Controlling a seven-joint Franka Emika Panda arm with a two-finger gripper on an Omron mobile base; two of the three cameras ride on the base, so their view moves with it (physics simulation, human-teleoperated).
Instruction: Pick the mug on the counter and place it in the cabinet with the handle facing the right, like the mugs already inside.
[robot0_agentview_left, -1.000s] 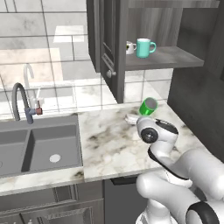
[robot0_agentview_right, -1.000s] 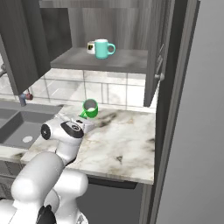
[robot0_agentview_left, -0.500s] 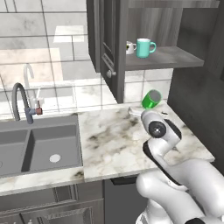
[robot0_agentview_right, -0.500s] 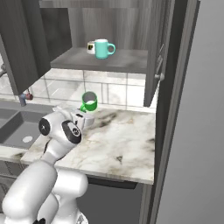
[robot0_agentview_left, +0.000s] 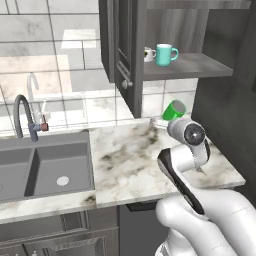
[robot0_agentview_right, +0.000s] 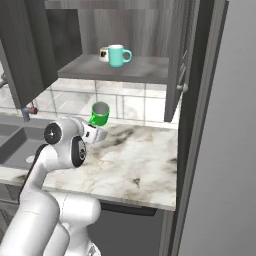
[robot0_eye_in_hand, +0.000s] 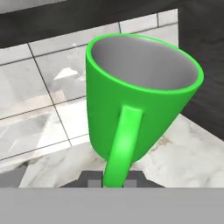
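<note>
Above the bench (robot0_agentview_left: 150, 165), the open cabinet (robot0_agentview_left: 190, 67) keeps a teal mug (robot0_agentview_left: 164, 54) and a white mug (robot0_agentview_left: 148, 54) at twelve o'clock. Below, the green mug (robot0_agentview_right: 99, 114) hangs tilted in the air, its handle (robot0_eye_in_hand: 120, 144) pinched by the pincer (robot0_eye_in_hand: 109, 180).

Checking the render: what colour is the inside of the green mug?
Grey inside the mug, clearest in the hand view.

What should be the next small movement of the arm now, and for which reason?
Probably keep raising the green mug: it hangs in the jaws above the counter but below the cabinet shelf, where the teal mug stands with its handle to the right.
</note>
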